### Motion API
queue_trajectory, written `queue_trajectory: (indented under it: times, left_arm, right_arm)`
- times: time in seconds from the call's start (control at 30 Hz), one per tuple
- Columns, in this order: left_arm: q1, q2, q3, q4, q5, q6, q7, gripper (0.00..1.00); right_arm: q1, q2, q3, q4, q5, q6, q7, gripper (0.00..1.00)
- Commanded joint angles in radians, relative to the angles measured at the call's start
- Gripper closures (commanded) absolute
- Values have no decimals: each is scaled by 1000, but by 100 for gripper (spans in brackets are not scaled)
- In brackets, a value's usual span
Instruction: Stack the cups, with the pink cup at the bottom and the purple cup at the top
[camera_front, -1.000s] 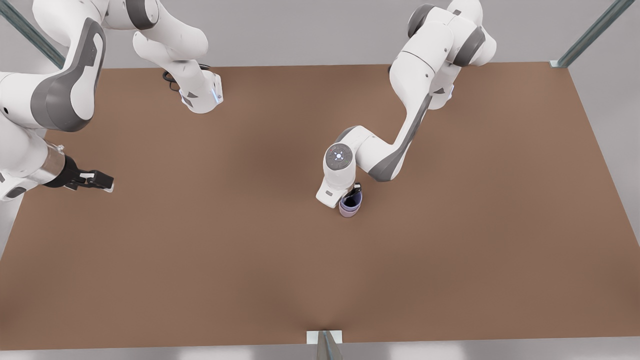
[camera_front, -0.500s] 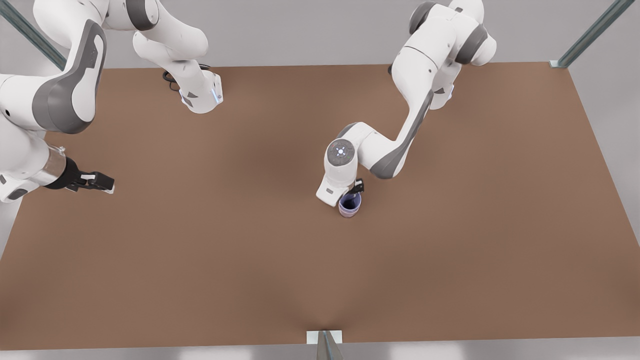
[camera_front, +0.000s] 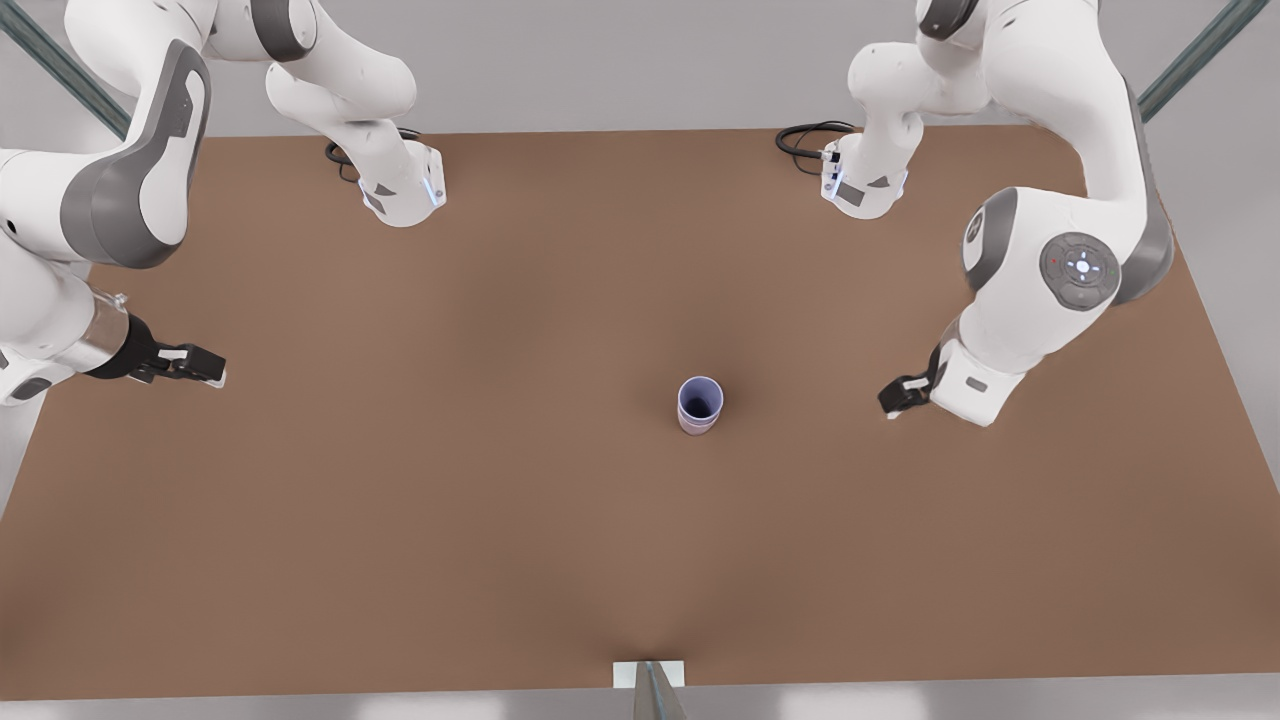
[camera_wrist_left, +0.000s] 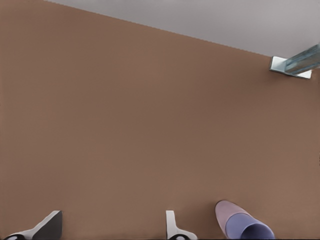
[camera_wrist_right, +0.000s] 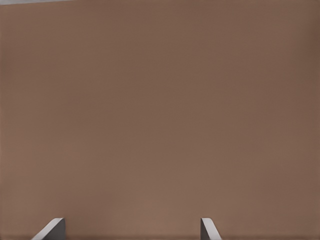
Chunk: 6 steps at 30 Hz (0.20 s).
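Note:
The purple cup (camera_front: 700, 397) stands upright inside the pink cup (camera_front: 697, 425) near the middle of the brown table (camera_front: 450, 520); only a low band of pink shows under it. In the left wrist view the pink cup (camera_wrist_left: 225, 212) and the purple cup (camera_wrist_left: 247, 229) are beside my left gripper (camera_wrist_left: 111, 231), which is open and empty. In the front view that left gripper (camera_front: 893, 400) hangs well off to the right of the stack. My right gripper (camera_front: 205, 365) waits at the front view's left edge; the right gripper (camera_wrist_right: 130, 230) is open over bare table.
Two arm bases (camera_front: 400, 195) (camera_front: 865, 185) stand at the table's far edge, each with a black cable (camera_front: 800, 140). A metal bracket (camera_front: 650, 675) sits at the near edge's middle, and the bracket (camera_wrist_left: 292, 62) also appears in the left wrist view. Frame posts rise at the far corners.
My left gripper let go of the purple cup and pulled far back toward the front view's right. The stacked cups stayed put. The right arm barely moved.

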Motion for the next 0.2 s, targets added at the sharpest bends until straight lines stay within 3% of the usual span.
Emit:
queue_trajectory:
  times: [0.0,0.17]
  left_arm:
    - [51,-15,-62,9,56,-55,556,0]
    - [51,-21,-70,12,68,-57,554,0]
  right_arm:
    - [0,-1,0,0,1,0,-1,0]
    - [0,-1,0,0,1,0,-3,0]
